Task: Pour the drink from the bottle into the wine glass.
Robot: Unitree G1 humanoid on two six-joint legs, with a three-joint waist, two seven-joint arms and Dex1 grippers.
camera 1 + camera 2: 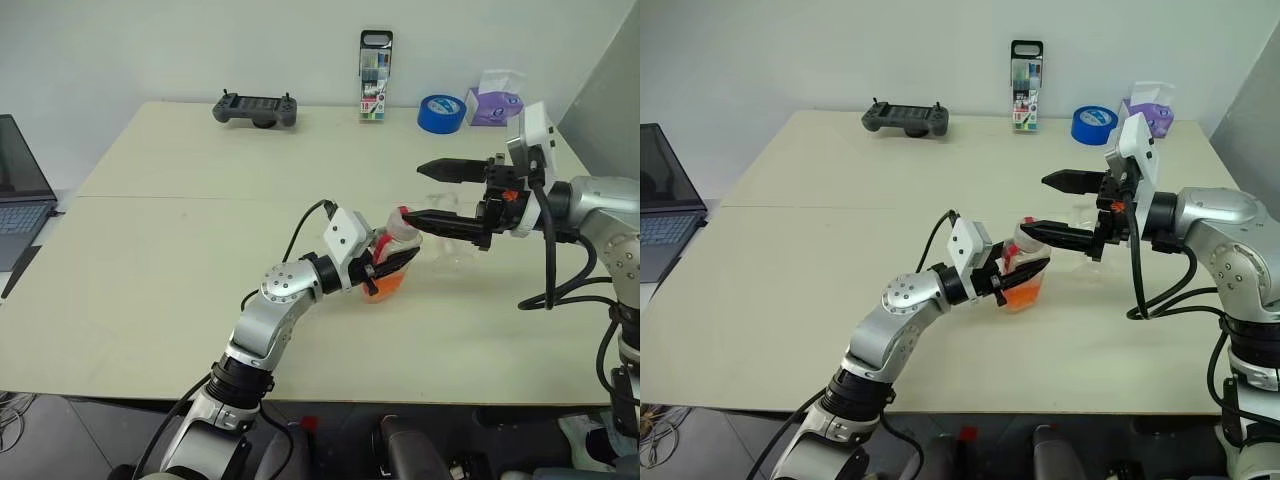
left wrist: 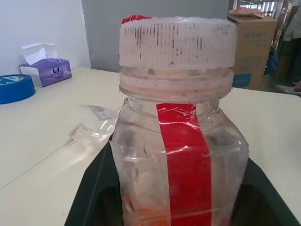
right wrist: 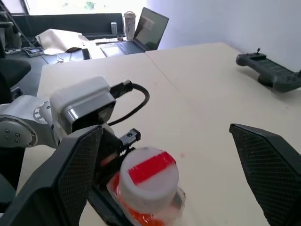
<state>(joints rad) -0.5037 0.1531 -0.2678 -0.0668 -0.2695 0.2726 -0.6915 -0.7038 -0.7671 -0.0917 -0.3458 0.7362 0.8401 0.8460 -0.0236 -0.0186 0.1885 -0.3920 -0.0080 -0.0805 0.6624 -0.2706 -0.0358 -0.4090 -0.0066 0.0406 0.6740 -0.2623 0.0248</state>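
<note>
Laptop (image 1: 20,190) at far left edge of desk (image 1: 150,290). Game controller (image 1: 256,108), marker case (image 1: 376,75), blue tape roll (image 1: 441,112), tissue box (image 1: 495,100) along the back edge. Left gripper (image 1: 392,264) mid-desk, jaws clamped tight on bottle (image 1: 393,255), cap on, upright with a slight tilt. Drink (image 1: 385,286) orange, low in the bottle. Right gripper (image 1: 432,193) just right of the bottle, jaws spread wide, gripping nothing, lower finger tip close to the cap. Wine glass (image 1: 452,235) behind right gripper, partly hidden; unclear whether upright.
</note>
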